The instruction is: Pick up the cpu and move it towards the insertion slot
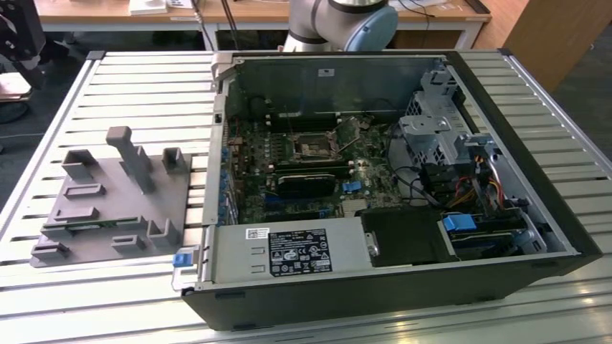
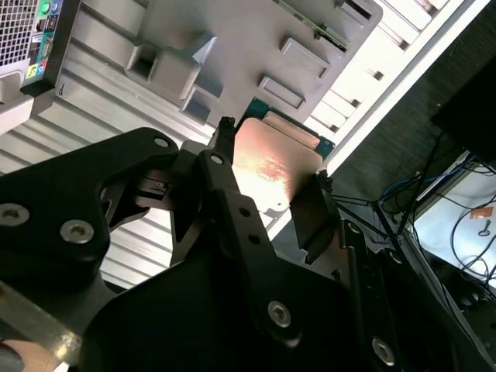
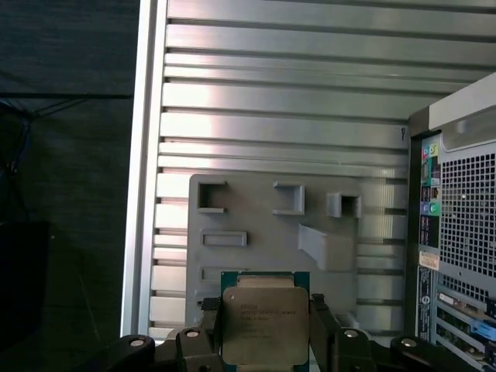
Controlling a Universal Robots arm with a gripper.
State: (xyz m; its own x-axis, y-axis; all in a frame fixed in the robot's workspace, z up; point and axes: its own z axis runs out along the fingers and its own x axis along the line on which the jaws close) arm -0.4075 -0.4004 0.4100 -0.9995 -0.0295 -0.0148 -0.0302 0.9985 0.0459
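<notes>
Gripper [image 3: 265, 329] jaws stand wide, one finger [image 3: 208, 325] on each side edge of the cpu [image 3: 263, 322], which looks clamped between them; the second wrist view shows the same chip [image 2: 275, 167] with its shiny face caught between the two black fingers. The cpu hangs above the grey fixture tray [image 3: 256, 213], whose pockets and ribs lie behind it, and the tray rests on the slatted aluminium table [image 3: 279, 101].

In the exterior view the tray [image 1: 96, 215] sits at about nine o'clock from the open computer case [image 1: 383, 179], well apart from the insertion slot [image 1: 313, 148], the small framed socket on the green board inside the case, towards twelve o'clock of the board.

By my reading, the pick-up looks done and the carrying step is in hand, hardly begun. That travel calls for a steady, level hold, clearance over the case wall, and squaring the chip to the socket.
</notes>
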